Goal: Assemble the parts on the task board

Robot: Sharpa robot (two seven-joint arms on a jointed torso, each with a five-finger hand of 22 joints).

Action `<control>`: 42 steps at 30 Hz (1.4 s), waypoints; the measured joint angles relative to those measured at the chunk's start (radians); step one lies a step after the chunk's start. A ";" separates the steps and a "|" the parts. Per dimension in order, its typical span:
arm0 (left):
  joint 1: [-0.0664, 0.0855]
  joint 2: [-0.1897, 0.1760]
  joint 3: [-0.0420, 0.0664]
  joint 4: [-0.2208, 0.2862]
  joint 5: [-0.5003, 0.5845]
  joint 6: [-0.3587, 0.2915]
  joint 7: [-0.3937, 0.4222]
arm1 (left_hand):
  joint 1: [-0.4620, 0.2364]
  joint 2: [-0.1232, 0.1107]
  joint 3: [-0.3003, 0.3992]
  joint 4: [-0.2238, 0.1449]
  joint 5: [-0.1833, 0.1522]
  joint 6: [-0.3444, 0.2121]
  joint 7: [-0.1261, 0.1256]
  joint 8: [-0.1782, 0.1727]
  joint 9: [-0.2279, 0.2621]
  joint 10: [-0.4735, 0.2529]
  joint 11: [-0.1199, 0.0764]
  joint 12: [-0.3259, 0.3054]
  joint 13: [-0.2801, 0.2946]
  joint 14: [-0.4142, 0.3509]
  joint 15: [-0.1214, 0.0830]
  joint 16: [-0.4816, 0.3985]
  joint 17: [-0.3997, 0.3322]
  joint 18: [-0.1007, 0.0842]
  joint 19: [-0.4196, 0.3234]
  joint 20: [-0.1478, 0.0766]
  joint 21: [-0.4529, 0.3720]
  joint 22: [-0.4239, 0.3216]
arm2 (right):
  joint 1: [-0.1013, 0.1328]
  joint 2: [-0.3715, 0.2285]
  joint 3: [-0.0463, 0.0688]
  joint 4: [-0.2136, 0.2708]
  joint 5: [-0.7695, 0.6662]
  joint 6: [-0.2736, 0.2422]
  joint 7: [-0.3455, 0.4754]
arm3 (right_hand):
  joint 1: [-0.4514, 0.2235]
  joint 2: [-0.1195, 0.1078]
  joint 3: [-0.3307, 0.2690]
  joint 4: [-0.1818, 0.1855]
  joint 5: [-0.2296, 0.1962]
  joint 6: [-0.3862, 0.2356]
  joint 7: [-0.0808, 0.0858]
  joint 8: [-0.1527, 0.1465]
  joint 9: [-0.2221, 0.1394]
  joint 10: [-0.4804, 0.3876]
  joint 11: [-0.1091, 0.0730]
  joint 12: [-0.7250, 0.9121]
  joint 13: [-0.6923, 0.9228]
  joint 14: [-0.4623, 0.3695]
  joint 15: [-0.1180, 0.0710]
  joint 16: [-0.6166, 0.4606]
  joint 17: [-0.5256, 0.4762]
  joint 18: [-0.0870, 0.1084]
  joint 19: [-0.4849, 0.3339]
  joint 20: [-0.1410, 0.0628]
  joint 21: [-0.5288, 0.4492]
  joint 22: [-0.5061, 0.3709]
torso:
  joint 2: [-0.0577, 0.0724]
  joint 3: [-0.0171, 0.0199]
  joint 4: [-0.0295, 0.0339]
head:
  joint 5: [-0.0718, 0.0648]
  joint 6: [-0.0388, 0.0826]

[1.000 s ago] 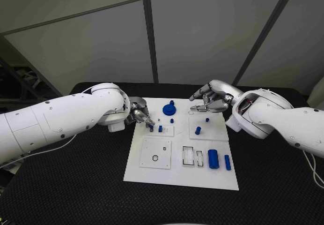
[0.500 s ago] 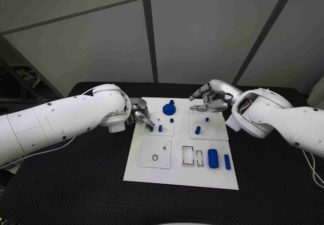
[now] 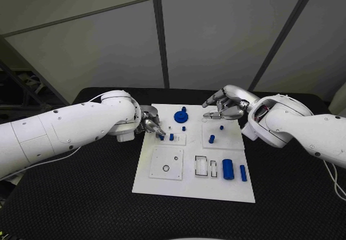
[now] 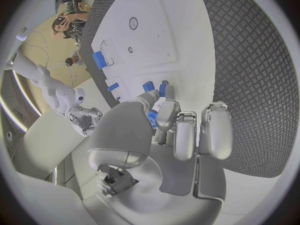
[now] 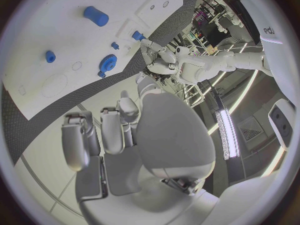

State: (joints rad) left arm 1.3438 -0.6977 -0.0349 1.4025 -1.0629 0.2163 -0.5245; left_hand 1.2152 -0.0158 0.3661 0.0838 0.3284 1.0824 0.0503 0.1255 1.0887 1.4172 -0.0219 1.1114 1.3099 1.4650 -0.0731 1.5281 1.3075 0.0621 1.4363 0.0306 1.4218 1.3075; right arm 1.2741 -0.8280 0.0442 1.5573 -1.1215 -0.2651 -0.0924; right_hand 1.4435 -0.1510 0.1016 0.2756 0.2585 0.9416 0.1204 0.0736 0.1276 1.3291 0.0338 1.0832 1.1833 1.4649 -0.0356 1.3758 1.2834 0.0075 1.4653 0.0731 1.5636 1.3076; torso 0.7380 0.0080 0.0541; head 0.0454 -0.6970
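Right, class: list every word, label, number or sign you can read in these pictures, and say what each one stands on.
"edi": dark letters on a white casing of the robot, at the rim of the right wrist view; cut off at the picture's edge, perhaps part of a longer word.
Task board: outlines and recesses, no readable text.
Blue parts and hands: no lettering that can be made out.

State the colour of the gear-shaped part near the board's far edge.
Blue. The gear-shaped part shows best in the head view, against the white task board.

black table (image 3: 86, 200) with a textured mat; grey wall panels (image 3: 209, 45) behind.
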 measured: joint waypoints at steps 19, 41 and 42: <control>-0.004 0.006 0.001 -0.013 -0.011 0.016 0.000 | -0.004 -0.004 0.011 -0.011 -0.001 -0.002 0.002 0.000 0.001 0.000 0.003 0.000 0.000 0.001 0.000 0.000 0.000 0.000 0.000 0.000 0.000 0.000 | 0.000 0.000 0.000 0.000 0.000 0.003 0.000 | 0.000 0.000 0.000 0.000 0.000 0.000 0.000 0.000 0.000 0.000 0.000 0.000 0.000 0.000 0.000 0.000 0.000 0.000 0.000 0.000 0.000 0.000 | 0.000 0.0000 0.0004 | -0.002 -0.004; -0.002 0.027 -0.005 -0.031 -0.015 0.029 -0.022 | -0.014 0.007 0.031 -0.006 0.020 -0.001 0.001 0.003 0.011 -0.003 0.001 -0.046 0.000 0.002 -0.002 0.000 0.000 0.000 0.000 0.000 0.000 0.000 | 0.000 0.000 0.000 0.000 0.000 0.005 0.000 | 0.000 0.000 0.000 0.000 0.000 0.000 0.000 0.000 0.000 0.000 0.000 0.000 0.000 0.000 0.000 0.000 0.000 0.000 0.000 0.000 0.000 0.000 | 0.000 0.0003 0.0007 | -0.002 -0.009; -0.001 0.028 -0.007 -0.033 -0.015 0.031 -0.023 | -0.017 0.003 0.034 -0.004 0.028 -0.001 0.001 0.005 0.014 -0.005 -0.001 -0.053 0.000 0.002 -0.002 0.000 0.000 0.000 0.000 0.000 0.000 0.000 | 0.000 0.000 0.000 0.000 0.000 0.005 0.000 | 0.000 0.000 0.000 0.000 0.000 0.000 0.000 0.000 0.000 0.000 0.000 0.000 0.000 0.000 0.000 0.000 0.000 0.000 0.000 0.000 0.000 0.000 | 0.000 0.0005 0.0007 | -0.003 -0.010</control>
State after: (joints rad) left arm 1.3426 -0.6694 -0.0423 1.3693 -1.0783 0.2477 -0.5477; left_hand 1.1980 -0.0124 0.4001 0.0802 0.3560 1.0818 0.0509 0.1308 1.1027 1.4123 -0.0231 1.0587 1.3099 1.4667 -0.0754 1.5280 1.3074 0.0620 1.4363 0.0307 1.4217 1.3075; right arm 1.2740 -0.8282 0.0442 1.5576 -1.1215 -0.2601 -0.0924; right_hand 1.4435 -0.1510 0.1016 0.2756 0.2585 0.9416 0.1204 0.0736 0.1276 1.3291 0.0338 1.0832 1.1833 1.4649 -0.0356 1.3758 1.2834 0.0074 1.4653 0.0731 1.5636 1.3074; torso 0.7385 0.0084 0.0547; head 0.0426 -0.7066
